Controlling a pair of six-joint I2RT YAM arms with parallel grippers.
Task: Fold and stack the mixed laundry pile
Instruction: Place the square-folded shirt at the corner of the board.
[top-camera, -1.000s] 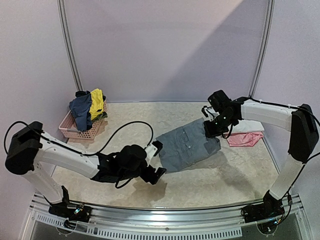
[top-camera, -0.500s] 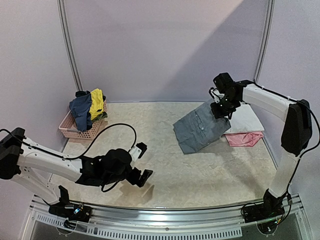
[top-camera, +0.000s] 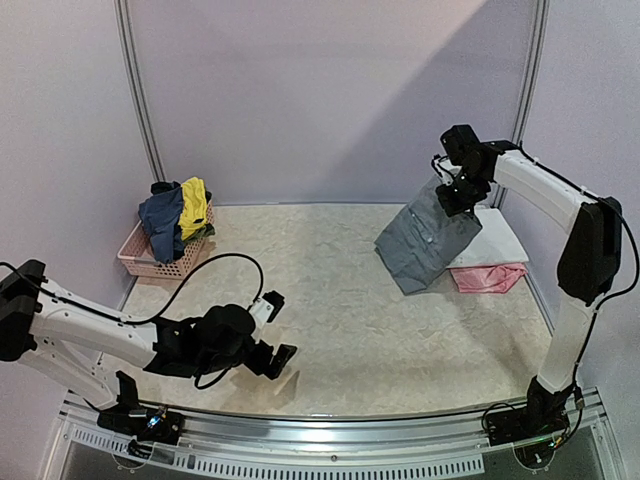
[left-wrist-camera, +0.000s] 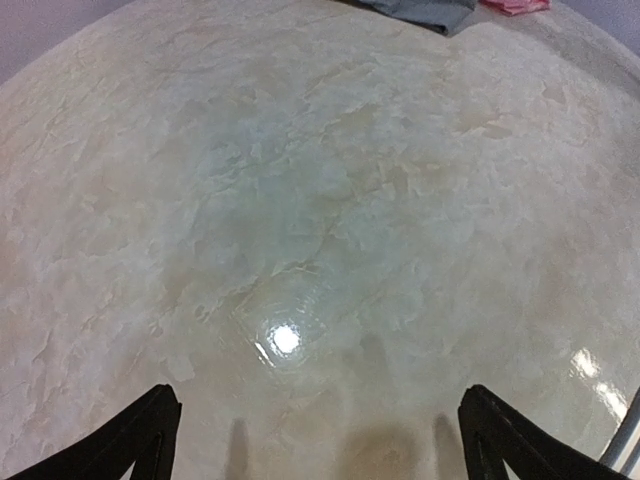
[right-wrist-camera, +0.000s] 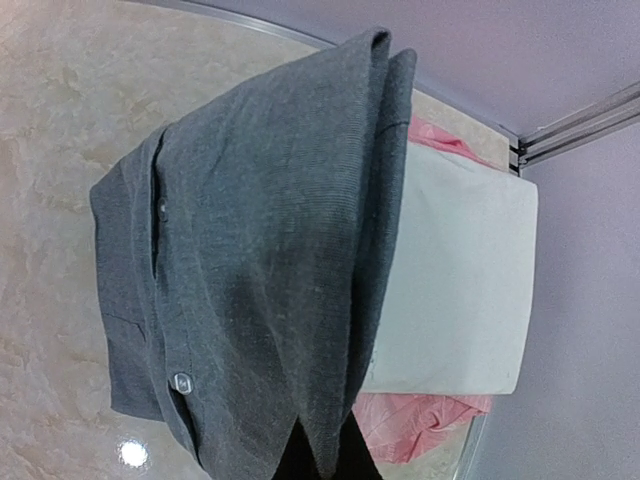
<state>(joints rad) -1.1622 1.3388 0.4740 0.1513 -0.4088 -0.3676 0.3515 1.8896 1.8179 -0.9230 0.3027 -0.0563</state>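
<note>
My right gripper (top-camera: 458, 193) is shut on the folded grey buttoned top, which hangs lifted off the table at the right; the same grey top fills the right wrist view, drooping from the gripper (right-wrist-camera: 320, 465). Behind them lies a folded white piece (top-camera: 492, 243) stacked on a pink piece (top-camera: 490, 277), seen as the white piece (right-wrist-camera: 455, 290) over the pink piece (right-wrist-camera: 420, 425). The navy top (top-camera: 160, 222) and yellow garment (top-camera: 193, 207) sit in the pink basket (top-camera: 160, 262). My left gripper (top-camera: 277, 331) stands open over bare table near the front left, empty in its own view (left-wrist-camera: 320, 440).
The pink lattice basket stands at the back left against the wall. Metal frame posts (top-camera: 524, 95) rise at the back corners. A black cable (top-camera: 215, 270) from the left arm loops over the table. The beige marbled tabletop (left-wrist-camera: 320, 200) lies under the left gripper.
My right gripper has lifted the grey buttoned top off the table and carried it up and right toward the white and pink stack. The left arm has drawn back toward the front left.
</note>
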